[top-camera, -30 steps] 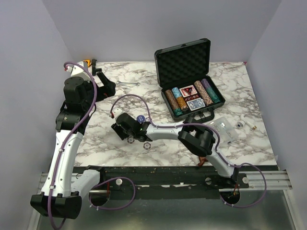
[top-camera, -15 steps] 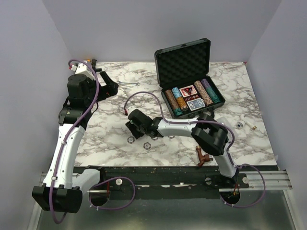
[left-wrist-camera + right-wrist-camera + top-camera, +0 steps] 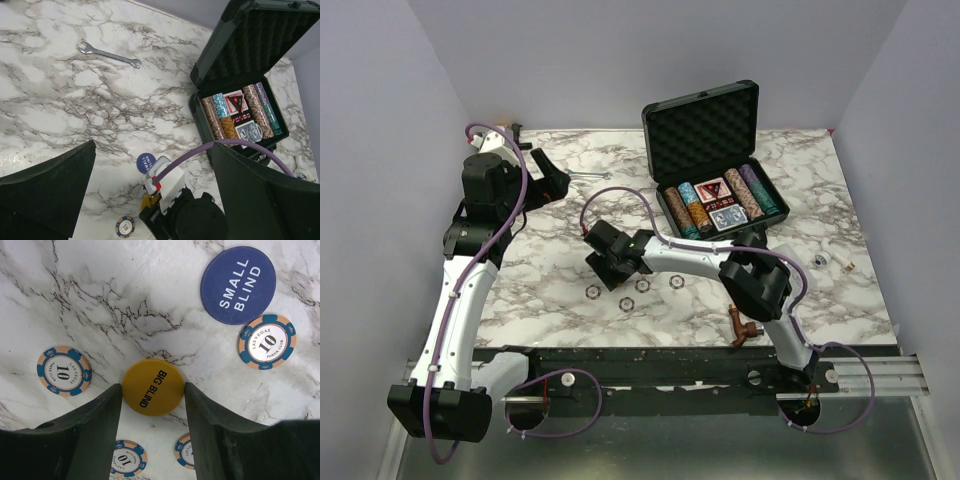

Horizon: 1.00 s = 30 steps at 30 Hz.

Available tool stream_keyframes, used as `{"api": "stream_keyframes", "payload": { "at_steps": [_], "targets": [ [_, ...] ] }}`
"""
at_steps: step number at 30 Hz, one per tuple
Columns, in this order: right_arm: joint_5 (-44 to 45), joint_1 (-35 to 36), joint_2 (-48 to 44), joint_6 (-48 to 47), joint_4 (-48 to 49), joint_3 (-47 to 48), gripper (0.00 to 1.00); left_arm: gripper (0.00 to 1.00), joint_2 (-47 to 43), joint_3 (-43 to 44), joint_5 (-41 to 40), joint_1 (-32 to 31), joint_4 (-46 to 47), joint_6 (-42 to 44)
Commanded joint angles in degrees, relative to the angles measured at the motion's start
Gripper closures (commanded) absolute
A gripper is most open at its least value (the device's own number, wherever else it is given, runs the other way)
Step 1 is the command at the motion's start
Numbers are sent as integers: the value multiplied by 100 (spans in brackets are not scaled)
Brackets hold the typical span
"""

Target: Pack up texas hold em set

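Observation:
The black briefcase (image 3: 705, 130) stands open at the back right, its foam lid upright; it also shows in the left wrist view (image 3: 260, 45). Rows of striped chips (image 3: 695, 210), a red deck (image 3: 713, 188) and a blue deck (image 3: 728, 218) lie in its base. My right gripper (image 3: 152, 387) is low at mid-table, part open around the yellow "BIG BLIND" disc (image 3: 150, 385), one finger at each edge. The blue "SMALL BLIND" disc (image 3: 238, 285) and several loose "10" chips (image 3: 63, 371) lie around it. My left gripper (image 3: 154, 145) is wide open and empty, high over the back left.
A steel wrench (image 3: 582, 177) lies at the back left. A brown pipe fitting (image 3: 740, 327) sits near the front edge by the right arm. Small bits (image 3: 845, 266) lie at the right. Loose chips (image 3: 628, 300) lie just in front of the right gripper.
My right gripper has moved right, uncovering loose chips in front of it and hiding the blue disc in the top view. The left arm has moved slightly right.

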Motion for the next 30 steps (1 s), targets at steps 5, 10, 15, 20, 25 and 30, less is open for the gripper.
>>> {"api": "stream_keyframes", "payload": {
  "at_steps": [5,10,15,20,25,30],
  "targets": [
    [-302,-21,1045,-368,-2154,-85,38,1,-132,40,152,40,86,-29],
    [-502,-20,1260,-400,-2164,191,37,1,19,75,280,49,50,-71],
    [-611,-16,1522,-502,-2363,561,36,2,-22,105,155,49,2,-29],
    [-722,-20,1851,-601,-2622,770,37,2,-43,78,243,49,51,-54],
    [-861,-19,2135,-688,-2866,942,38,2,-68,137,118,49,-34,-10],
    [-857,-15,2370,-758,-3091,1074,38,2,-92,146,199,49,-26,-8]
  ]
}}
